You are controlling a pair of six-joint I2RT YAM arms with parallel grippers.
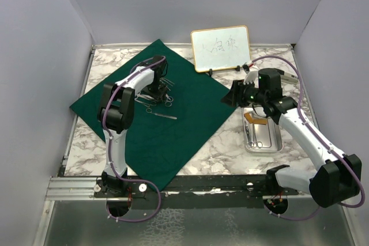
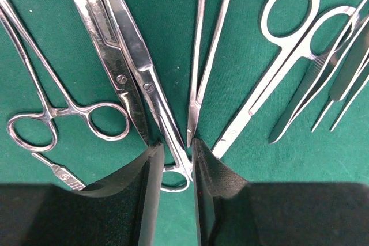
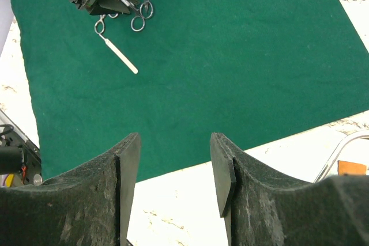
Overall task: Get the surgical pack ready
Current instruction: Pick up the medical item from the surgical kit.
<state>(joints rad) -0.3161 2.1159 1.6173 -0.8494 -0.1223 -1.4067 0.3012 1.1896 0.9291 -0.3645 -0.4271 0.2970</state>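
The scissors [image 2: 144,84] lie among the other instruments on the green cloth [image 2: 259,200]. Their long axis runs away from the left gripper [image 2: 177,145], rings nearest it. Its jaws straddle the shank, narrow but with a sliver of cloth showing, so I'd say not pinched yet. The right gripper [image 3: 176,136] gapes empty, well apart, so it's lefty's grab.

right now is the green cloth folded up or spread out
Spread out: the green cloth lies flat on the table, three corners showing, with the instruments laid on top.
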